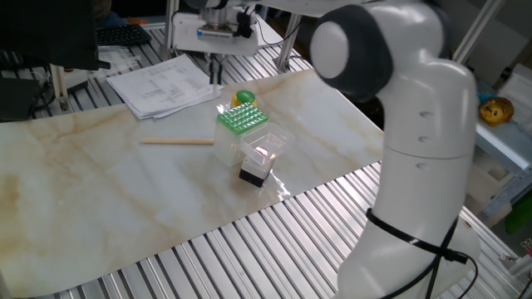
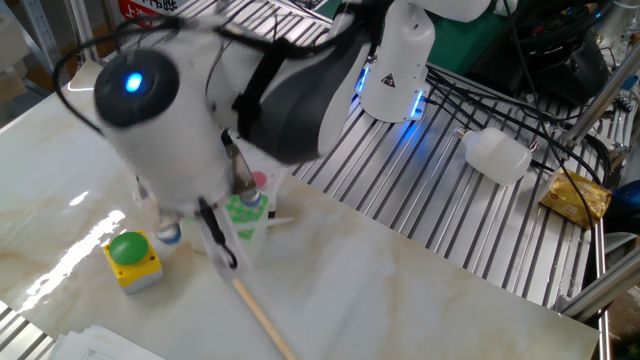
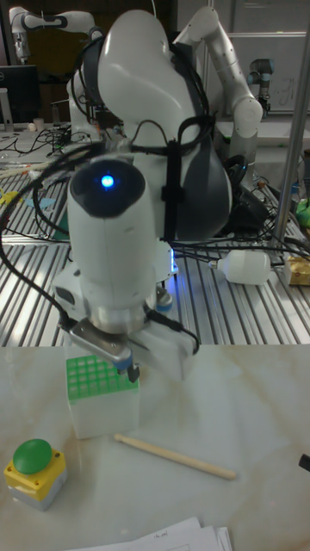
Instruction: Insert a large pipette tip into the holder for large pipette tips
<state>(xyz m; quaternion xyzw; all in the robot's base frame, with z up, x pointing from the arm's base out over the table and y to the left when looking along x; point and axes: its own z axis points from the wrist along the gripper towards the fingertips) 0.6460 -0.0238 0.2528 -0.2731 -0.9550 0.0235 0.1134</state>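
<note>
The table (image 1: pixel 100 191) has a pale marbled top laid over ribbed metal slats. Near its middle stands a green-topped rack (image 1: pixel 239 119); at its 4 o'clock sits a clear box (image 1: pixel 260 154), at its 8 o'clock a wooden stick (image 1: pixel 176 141). A yellow button box (image 1: pixel 243 99) stands near the rack at 12 o'clock. Papers (image 1: pixel 162 83) lie at 10 o'clock.

- A red and white sign (image 2: pixel 145 10), at about 11 o'clock in the other fixed view, carries white characters, too cut off to read.
- The printed papers (image 1: pixel 162 83) on the table show lines of text too small to make out.
</note>
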